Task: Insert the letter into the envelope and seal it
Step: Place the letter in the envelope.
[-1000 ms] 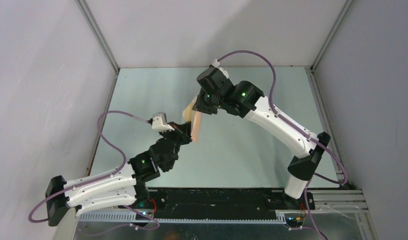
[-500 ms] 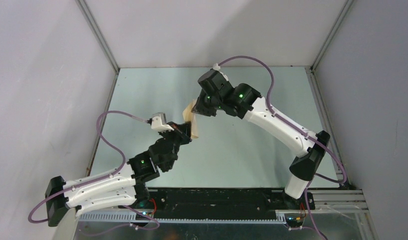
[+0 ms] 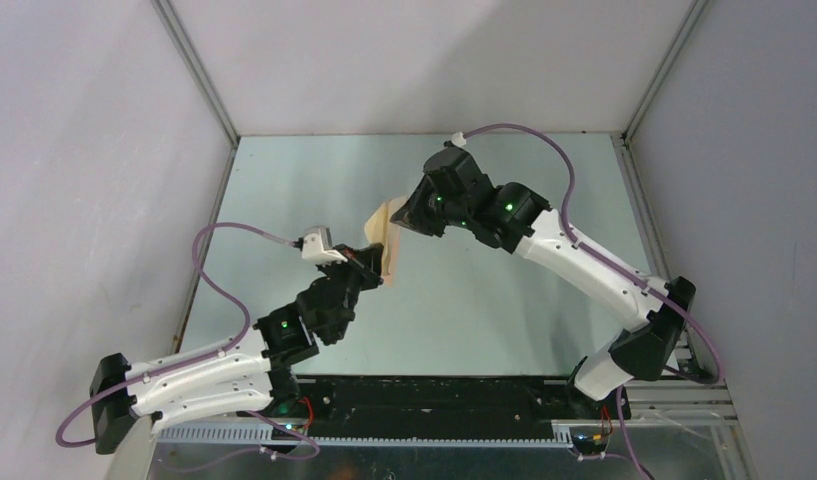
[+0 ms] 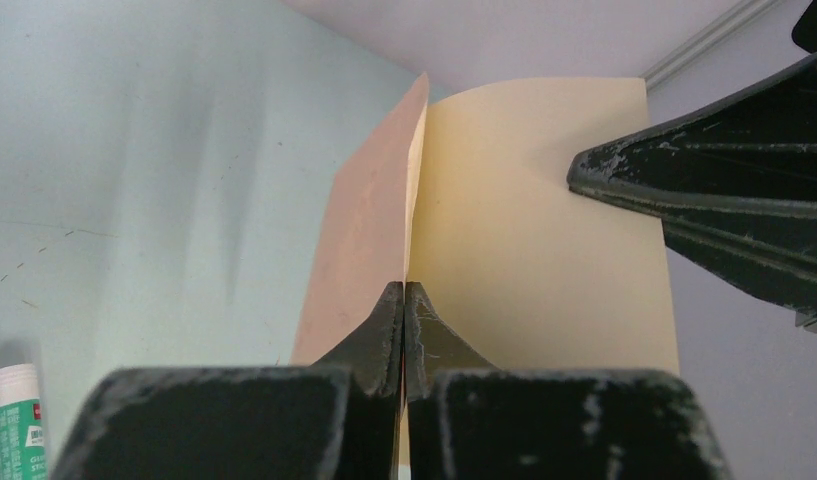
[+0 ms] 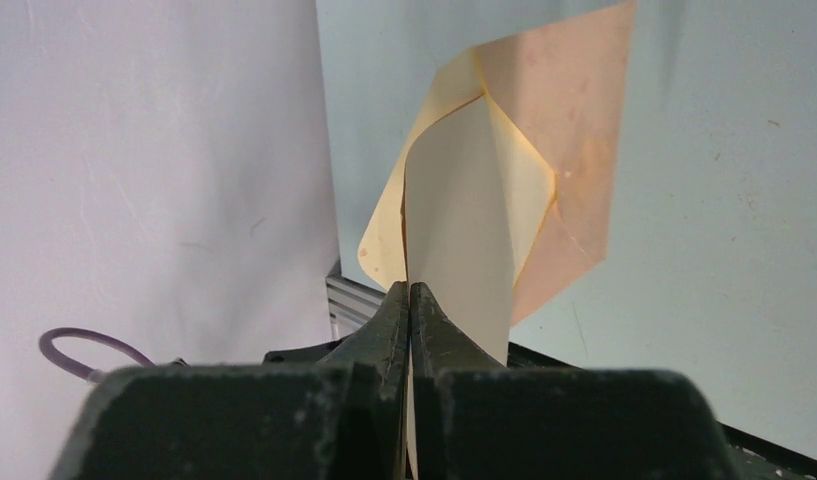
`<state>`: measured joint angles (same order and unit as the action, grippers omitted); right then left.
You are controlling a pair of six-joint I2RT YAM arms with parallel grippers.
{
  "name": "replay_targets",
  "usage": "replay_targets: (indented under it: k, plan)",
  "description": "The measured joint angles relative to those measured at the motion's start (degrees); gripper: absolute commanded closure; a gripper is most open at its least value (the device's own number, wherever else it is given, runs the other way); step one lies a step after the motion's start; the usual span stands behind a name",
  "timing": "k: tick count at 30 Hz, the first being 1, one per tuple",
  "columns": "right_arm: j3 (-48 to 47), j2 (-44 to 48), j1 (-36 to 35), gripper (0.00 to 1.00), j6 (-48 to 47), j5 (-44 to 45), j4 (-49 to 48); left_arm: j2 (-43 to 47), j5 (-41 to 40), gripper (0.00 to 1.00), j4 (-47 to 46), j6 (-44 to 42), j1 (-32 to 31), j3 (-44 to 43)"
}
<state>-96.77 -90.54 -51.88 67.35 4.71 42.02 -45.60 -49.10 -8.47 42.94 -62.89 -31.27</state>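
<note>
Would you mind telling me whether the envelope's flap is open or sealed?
Open: in the right wrist view the envelope has its cream flap curling away from the tan body.

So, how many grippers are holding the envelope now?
2. The left gripper is shut on the envelope at its near edge, where tan and cream sides meet; the right gripper is shut on its cream side. Neither is hidden.
</note>
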Motion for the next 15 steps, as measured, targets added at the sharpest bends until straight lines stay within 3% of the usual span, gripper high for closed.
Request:
replay_targets:
  k: [15]
  plan:
    - [3.98, 1.07, 1.07, 1.00, 2.99, -1.53, -5.75, 0.33, 0.24, 1.00, 0.00, 0.00, 0.00, 0.22]
